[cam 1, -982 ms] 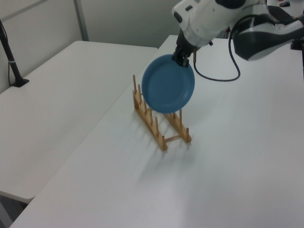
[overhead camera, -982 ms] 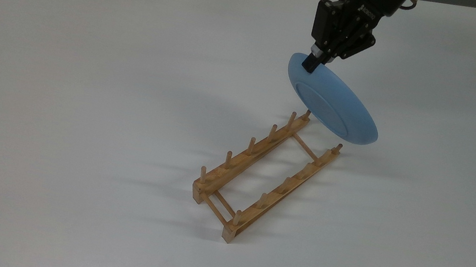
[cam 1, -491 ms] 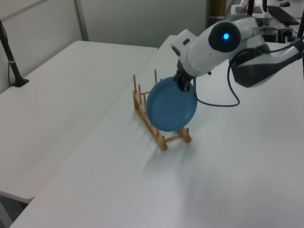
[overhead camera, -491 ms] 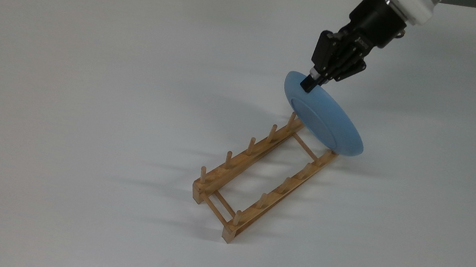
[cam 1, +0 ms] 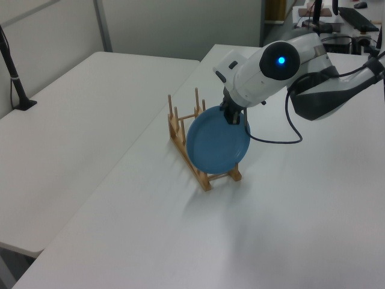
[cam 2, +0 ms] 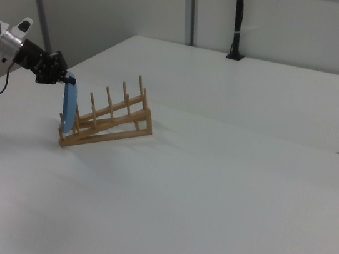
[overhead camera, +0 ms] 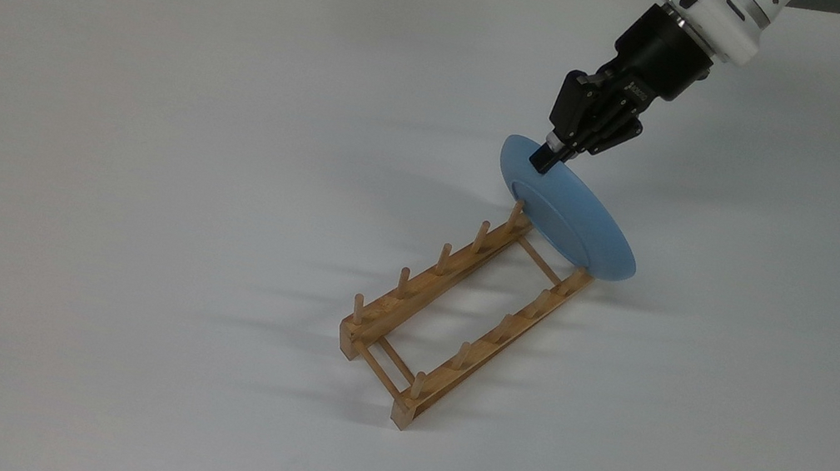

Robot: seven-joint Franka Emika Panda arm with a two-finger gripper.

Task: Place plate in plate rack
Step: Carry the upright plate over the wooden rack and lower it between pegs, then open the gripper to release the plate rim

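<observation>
Blue plate (overhead camera: 570, 221) has dropped a lot in the last second: it was hanging clear above the plate rack (overhead camera: 458, 313), and now its lower edge is down at the rack's end nearest the arm, so you're right in the insertion bit. The gripper (overhead camera: 546, 159) is still pinching the plate's top rim, fingers clamped on it, with the plate standing close to upright and leaning a little.

From the right view the plate (cam 2: 69, 108) sits at the rack's (cam 2: 104, 121) low end, up against the end pegs. I honestly can't tell whether it's seated between two peg pairs or just resting outside the last pair.

The last half second barely moved it, so I'd guess it's bottoming out. Before you let go, check the rim is really in a slot, or it'll tip off the end onto the white table (overhead camera: 148, 142).
</observation>
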